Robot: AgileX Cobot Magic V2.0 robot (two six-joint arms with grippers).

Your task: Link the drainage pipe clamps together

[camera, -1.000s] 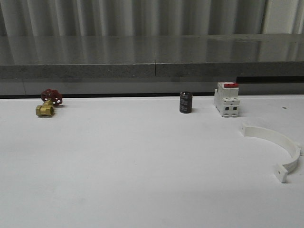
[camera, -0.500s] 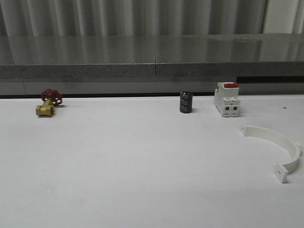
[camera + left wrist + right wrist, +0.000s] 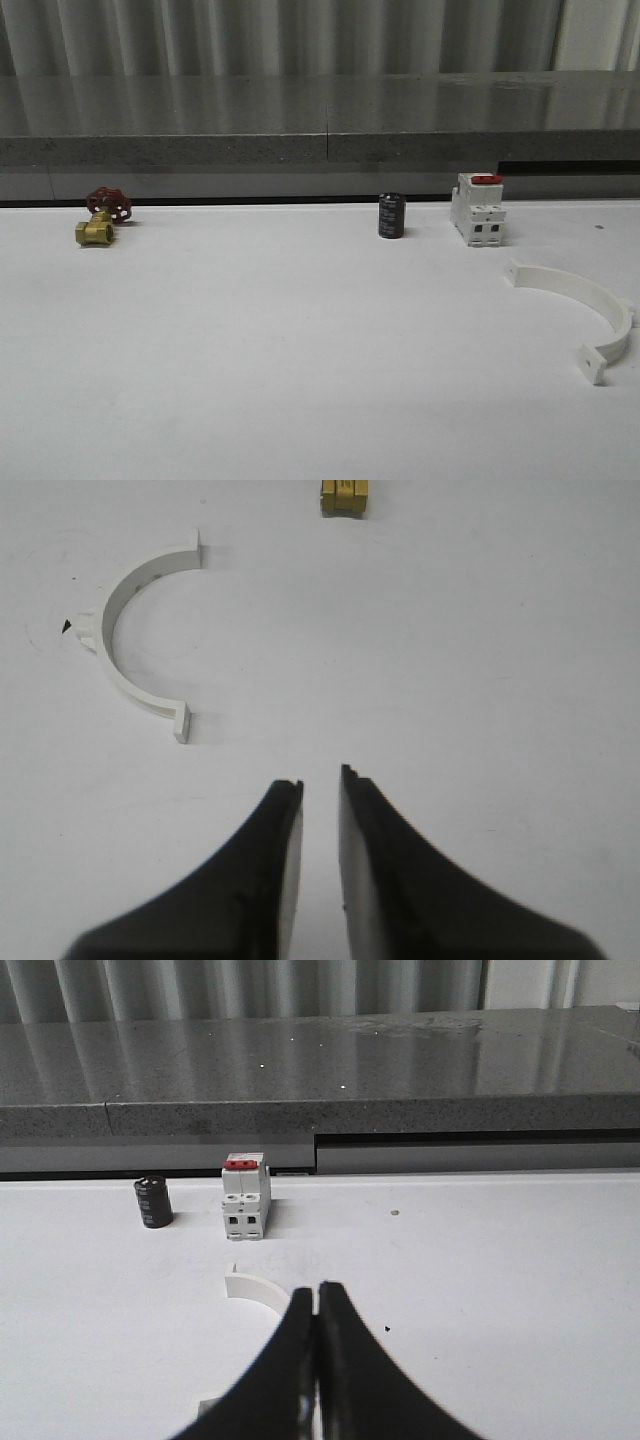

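Observation:
One white half-ring clamp (image 3: 596, 306) lies flat on the white table at the right, its open side facing left. In the right wrist view the same clamp (image 3: 255, 1288) sits just past my right gripper (image 3: 317, 1288), which is shut and empty, and the fingers cover the middle of its arc. A second white half-ring clamp (image 3: 130, 645) lies flat in the left wrist view, with a small side lug on its outer curve. My left gripper (image 3: 320, 778) hovers over bare table beside it, a narrow gap between its fingers and nothing held.
A white boxy switch with a red top (image 3: 477, 210) and a black cylinder (image 3: 391, 216) stand at the back of the table. A brass valve with a red handwheel (image 3: 100, 218) is at the back left. A grey ledge (image 3: 320, 130) runs behind the table.

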